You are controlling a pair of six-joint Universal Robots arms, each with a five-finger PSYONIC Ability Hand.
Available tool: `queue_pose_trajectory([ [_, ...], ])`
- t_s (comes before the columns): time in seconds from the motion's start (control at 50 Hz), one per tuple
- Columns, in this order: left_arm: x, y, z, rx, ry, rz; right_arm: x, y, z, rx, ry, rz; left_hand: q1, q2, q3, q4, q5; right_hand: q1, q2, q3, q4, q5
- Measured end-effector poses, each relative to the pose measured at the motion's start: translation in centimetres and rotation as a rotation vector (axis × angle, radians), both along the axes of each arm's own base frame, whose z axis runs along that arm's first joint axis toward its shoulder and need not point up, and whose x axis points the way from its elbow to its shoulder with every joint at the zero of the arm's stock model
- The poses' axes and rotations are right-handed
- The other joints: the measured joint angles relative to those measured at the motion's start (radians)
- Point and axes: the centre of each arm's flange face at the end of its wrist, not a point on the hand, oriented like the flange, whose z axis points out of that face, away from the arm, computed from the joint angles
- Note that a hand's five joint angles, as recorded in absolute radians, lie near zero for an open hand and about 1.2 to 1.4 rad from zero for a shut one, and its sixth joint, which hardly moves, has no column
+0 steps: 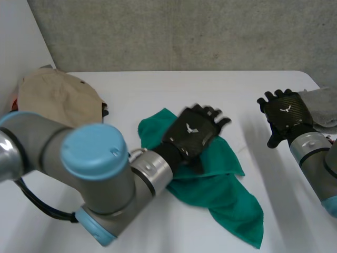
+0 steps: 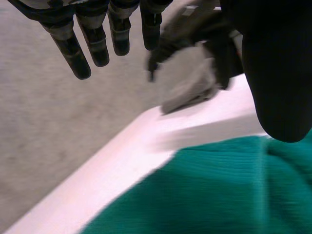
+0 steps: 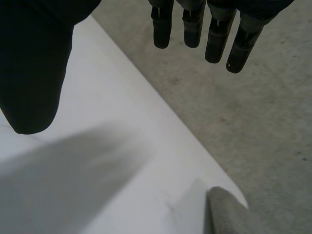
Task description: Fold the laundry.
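Note:
A green cloth point(image 1: 224, 187) lies crumpled in the middle of the white table point(image 1: 158, 89), one long corner trailing toward the front right. My left hand point(image 1: 192, 132) hovers over the cloth's back part, fingers straight and spread, holding nothing. In the left wrist view its fingers point(image 2: 92, 46) and thumb point(image 2: 278, 78) stand apart above the green cloth point(image 2: 219, 190). My right hand point(image 1: 284, 113) is open over bare table at the right, well clear of the green cloth. Its fingers point(image 3: 214, 36) and thumb point(image 3: 34, 68) are spread above the table point(image 3: 122, 165).
A beige garment pile point(image 1: 55, 95) sits at the table's back left corner. A grey cloth point(image 1: 324, 105) lies at the right edge beside my right wrist; the same cloth point(image 2: 187, 83) shows beyond my left hand's fingertips in the left wrist view, and its corner point(image 3: 224, 214) by the table's edge in the right wrist view.

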Motion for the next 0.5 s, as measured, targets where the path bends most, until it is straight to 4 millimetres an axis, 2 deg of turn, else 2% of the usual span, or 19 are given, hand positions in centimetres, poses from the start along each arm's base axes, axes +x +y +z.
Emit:
queue_pose_trajectory([
  [0.02,0.0,0.0,0.0,0.0,0.0,0.0,0.0,0.0,0.0,0.0,0.0,0.0,0.0,0.0,0.0,0.0,0.0,0.0,0.0,0.0,0.0,0.0],
  [0.1,3.1,-2.9,3.1,-0.036,0.025,0.144,0.5,1.1,0.7,0.085,0.008,0.068,0.0,0.0,0.0,0.0,0.0,0.0,0.0,0.0,0.0,0.0],
  [0.2,6.5,-4.1,4.3,-0.023,0.013,0.263,1.1,3.3,1.8,0.253,0.004,0.172,0.004,0.0,0.0,0.0,0.0,0.0,0.0,0.0,0.0,0.0],
  [0.26,8.1,-4.0,3.4,0.017,-0.023,0.305,1.4,4.9,2.3,0.373,-0.002,0.222,0.015,0.013,0.011,0.013,0.005,0.0,0.002,0.0,0.0,0.0],
  [0.32,8.8,-3.8,2.4,0.052,-0.053,0.317,1.6,5.7,2.4,0.436,-0.004,0.247,0.033,0.023,0.018,0.022,0.005,0.014,0.015,0.023,0.014,0.014],
  [0.36,9.0,-3.5,1.0,0.091,-0.085,0.315,1.9,6.2,2.3,0.464,-0.003,0.261,0.044,0.032,0.027,0.034,0.01,0.054,0.078,0.09,0.067,0.06],
  [0.44,8.4,-3.0,-1.2,0.141,-0.128,0.279,2.0,6.3,1.8,0.455,0.007,0.25,0.063,0.052,0.045,0.054,0.044,0.088,0.095,0.128,0.108,0.089],
  [0.5,6.9,-2.4,-2.7,0.159,-0.146,0.214,1.7,6.1,1.2,0.431,0.022,0.211,0.096,0.081,0.076,0.082,0.073,0.124,0.132,0.169,0.146,0.125],
])
